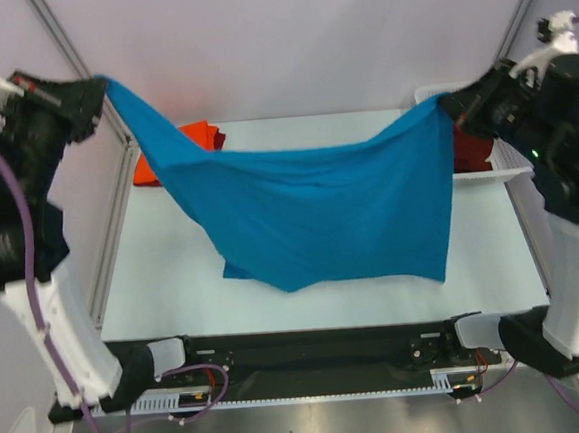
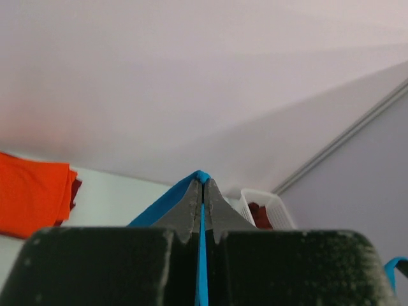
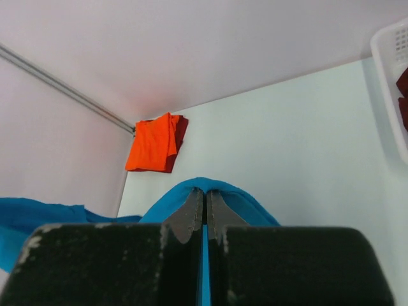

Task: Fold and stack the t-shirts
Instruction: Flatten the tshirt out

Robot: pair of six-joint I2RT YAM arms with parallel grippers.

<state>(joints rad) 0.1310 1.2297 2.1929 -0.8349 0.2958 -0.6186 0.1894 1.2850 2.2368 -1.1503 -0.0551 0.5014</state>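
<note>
A bright blue t-shirt [image 1: 319,209] hangs spread between both arms above the table, its lower edge sagging down to the tabletop. My left gripper [image 1: 102,89] is shut on the shirt's left corner, high at the far left. On the far right, my right gripper [image 1: 448,104] is shut on the other corner. The left wrist view shows blue cloth [image 2: 203,242] pinched between the closed jaws, and the right wrist view shows the same [image 3: 205,255]. A folded orange t-shirt [image 1: 179,145] lies on a dark maroon one [image 1: 219,138] at the far left of the table.
A white lattice basket [image 1: 485,156] with maroon cloth inside stands at the far right, just behind my right gripper. Metal frame posts [image 1: 111,241] run along the table's left side. The pale tabletop [image 1: 174,276] lies bare in front of the hanging shirt.
</note>
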